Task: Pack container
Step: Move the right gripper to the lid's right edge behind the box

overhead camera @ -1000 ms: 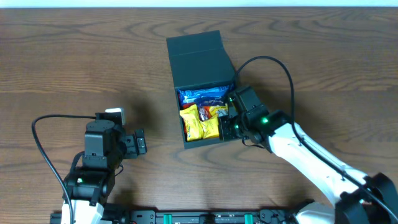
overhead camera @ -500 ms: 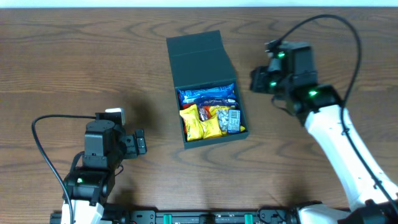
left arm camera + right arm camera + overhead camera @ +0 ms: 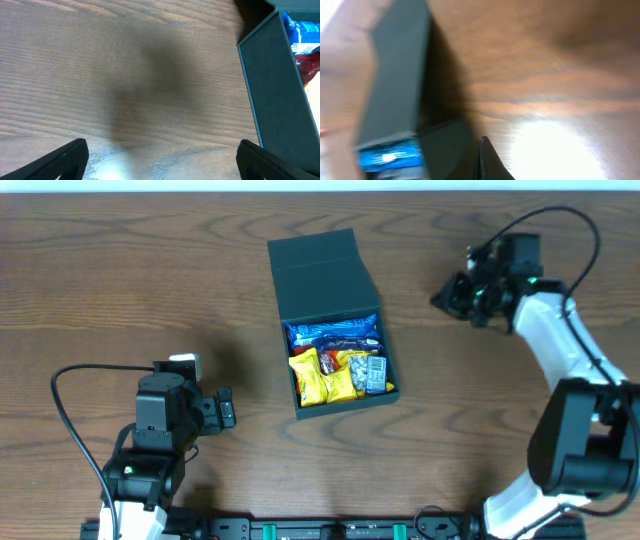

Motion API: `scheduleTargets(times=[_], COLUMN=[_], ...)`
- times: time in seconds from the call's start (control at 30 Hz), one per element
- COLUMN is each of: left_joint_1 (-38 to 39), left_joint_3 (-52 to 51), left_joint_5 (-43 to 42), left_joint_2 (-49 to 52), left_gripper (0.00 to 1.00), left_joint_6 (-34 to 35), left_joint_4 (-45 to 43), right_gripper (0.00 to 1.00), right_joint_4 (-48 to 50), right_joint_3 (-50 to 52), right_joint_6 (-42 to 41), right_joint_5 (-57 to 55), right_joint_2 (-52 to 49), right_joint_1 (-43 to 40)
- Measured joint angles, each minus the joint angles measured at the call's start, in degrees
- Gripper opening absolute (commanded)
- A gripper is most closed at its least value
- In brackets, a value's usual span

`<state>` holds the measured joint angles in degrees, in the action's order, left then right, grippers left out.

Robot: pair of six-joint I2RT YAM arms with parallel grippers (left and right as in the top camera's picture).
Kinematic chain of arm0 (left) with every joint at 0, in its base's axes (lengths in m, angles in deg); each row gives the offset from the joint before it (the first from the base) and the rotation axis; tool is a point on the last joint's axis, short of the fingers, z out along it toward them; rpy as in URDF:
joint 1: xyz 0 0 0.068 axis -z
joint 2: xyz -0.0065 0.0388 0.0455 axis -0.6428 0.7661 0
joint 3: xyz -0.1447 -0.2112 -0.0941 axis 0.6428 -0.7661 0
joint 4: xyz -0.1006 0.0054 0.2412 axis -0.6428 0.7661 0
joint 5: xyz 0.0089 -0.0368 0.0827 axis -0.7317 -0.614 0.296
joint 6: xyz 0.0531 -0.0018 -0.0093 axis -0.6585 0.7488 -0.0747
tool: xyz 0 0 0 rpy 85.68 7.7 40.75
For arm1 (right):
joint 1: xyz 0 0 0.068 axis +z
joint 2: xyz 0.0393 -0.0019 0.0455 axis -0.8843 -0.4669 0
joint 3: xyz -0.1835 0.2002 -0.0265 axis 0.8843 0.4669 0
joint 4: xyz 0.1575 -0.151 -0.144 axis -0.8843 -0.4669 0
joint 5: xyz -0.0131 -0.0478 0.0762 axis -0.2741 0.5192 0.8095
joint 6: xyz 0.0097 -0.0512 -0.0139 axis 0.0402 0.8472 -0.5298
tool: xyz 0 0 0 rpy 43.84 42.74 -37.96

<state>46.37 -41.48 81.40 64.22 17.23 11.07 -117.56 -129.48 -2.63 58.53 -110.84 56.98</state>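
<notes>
The container [image 3: 322,280], a dark teal box, stands open at the table's middle with its flap lid laid back. Inside lie several snack packets: blue ones [image 3: 335,332], yellow ones [image 3: 322,383] and a grey one [image 3: 373,372]. My right gripper [image 3: 447,295] is shut and empty, hanging well to the right of the box. Its blurred wrist view shows the closed fingertips [image 3: 487,160] beside the container [image 3: 395,80]. My left gripper [image 3: 232,409] stands open and empty to the left of the box. In the left wrist view its fingers [image 3: 65,160] are wide apart, facing bare tabletop, with the container's side wall [image 3: 275,85] off to the right.
Brown wooden tabletop [image 3: 120,280] lies on all sides of the box. The right arm's black cable [image 3: 575,220] loops above its wrist, and the left arm's cable [image 3: 70,400] curls at the lower left.
The right gripper has pulled away from the box's right front corner, up and to the far right. The grey packet shows where it was. The left arm has not moved.
</notes>
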Motion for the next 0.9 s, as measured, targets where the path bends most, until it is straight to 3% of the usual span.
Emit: scheduleTargets(times=[0.33,0.5,0.67,0.9], left_joint_1=[0.0,0.0,0.0,0.0], left_joint_3=[0.0,0.0,0.0,0.0], left_joint_5=[0.0,0.0,0.0,0.0], left_joint_2=[0.0,0.0,0.0,0.0], left_gripper=[0.95,0.95,0.95,0.95], left_joint_6=[0.0,0.0,0.0,0.0], left_joint_4=[0.02,0.0,0.0,0.0], right_gripper=[0.01,0.01,0.01,0.01], right_joint_4=[-1.51,-1.49,-0.09,0.66], right_joint_3=[-6.6,-8.57,-8.72,-14.56], right_joint_6=[5.53,18.05,25.22,19.87], right_joint_5=[29.83,34.01,35.69,36.33], right_joint_2=[-8.5,-12.68,-14.14,-22.49], right_joint_1=[-2.34,-2.34,-2.34,-2.34])
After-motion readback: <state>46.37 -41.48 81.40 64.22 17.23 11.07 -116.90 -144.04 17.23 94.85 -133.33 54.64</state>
